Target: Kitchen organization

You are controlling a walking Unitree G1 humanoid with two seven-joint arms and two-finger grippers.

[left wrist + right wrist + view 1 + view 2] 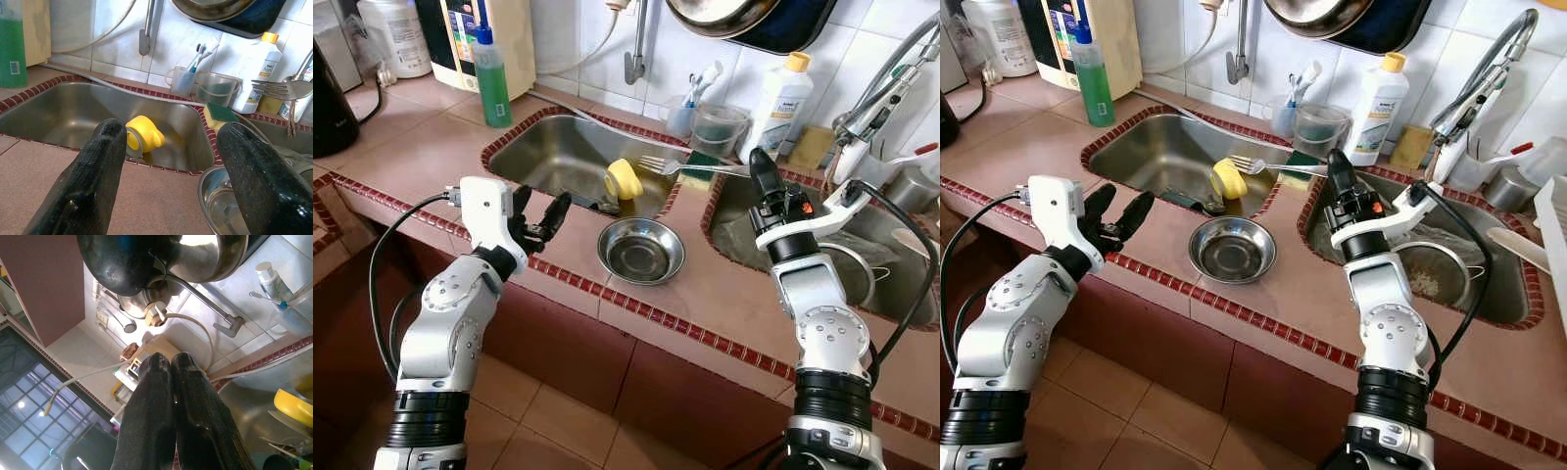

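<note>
Steel fork [690, 166] sticks out left from the closed right gripper [762, 168] at frame centre; a loose pinch could drop it. Left gripper [540, 217] gapes empty.

A silver fork [690, 167] is held level in the right hand [759, 166], its tines pointing away from that hand, over the divider between two sinks. A round, empty steel bowl [641, 251] sits upright on the desk, between both hands. A yellow cup [624, 179] lies tipped just beyond the bowl, near the fork's tines.
</note>
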